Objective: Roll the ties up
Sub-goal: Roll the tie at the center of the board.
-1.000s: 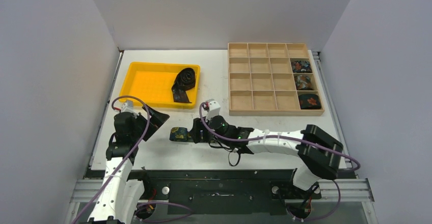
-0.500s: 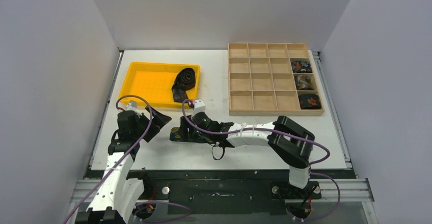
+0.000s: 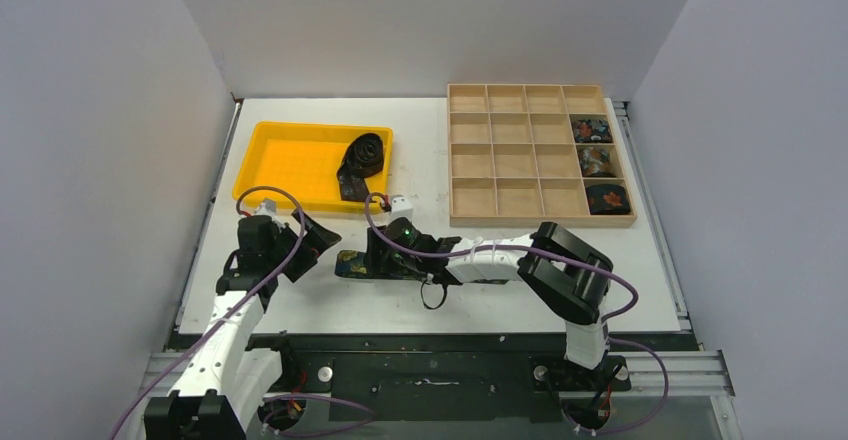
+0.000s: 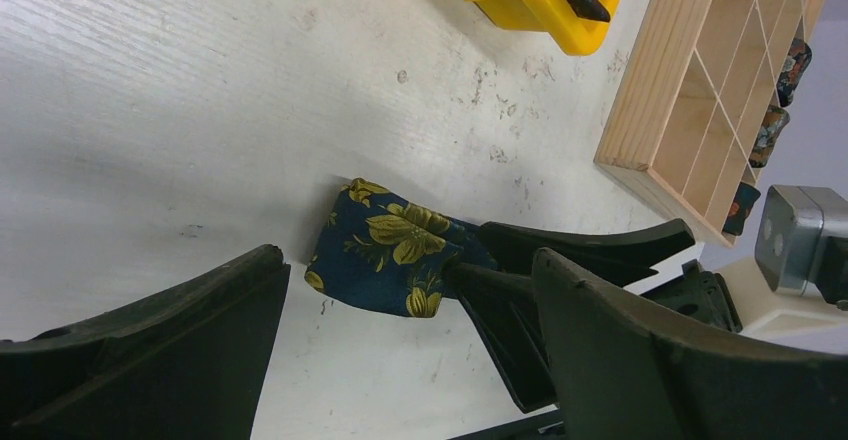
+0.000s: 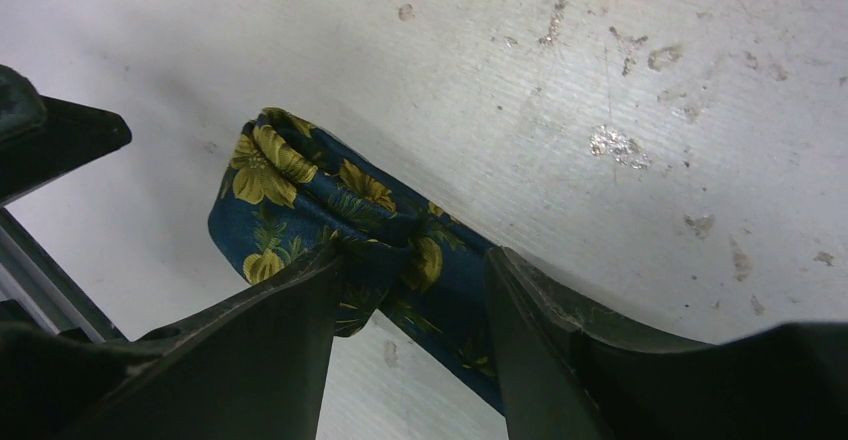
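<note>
Right pincer has narrowed onto the navy floral tie.

The work cell is enclosed on three sides by plain, matte, pale grey panels: back wall, left wall and right wall. The panels carry no openings or markings.

The table is white and rectangular and fills the cell floor between the walls. The wrist views show a faint wood-grain texture on its top, with scattered dark scuffs and small chipped spots.

A black plate runs along the near edge of the table, backed by an aluminium rail.

Lighting is even and diffuse, from above. Shadows on the table are soft and short.
</note>
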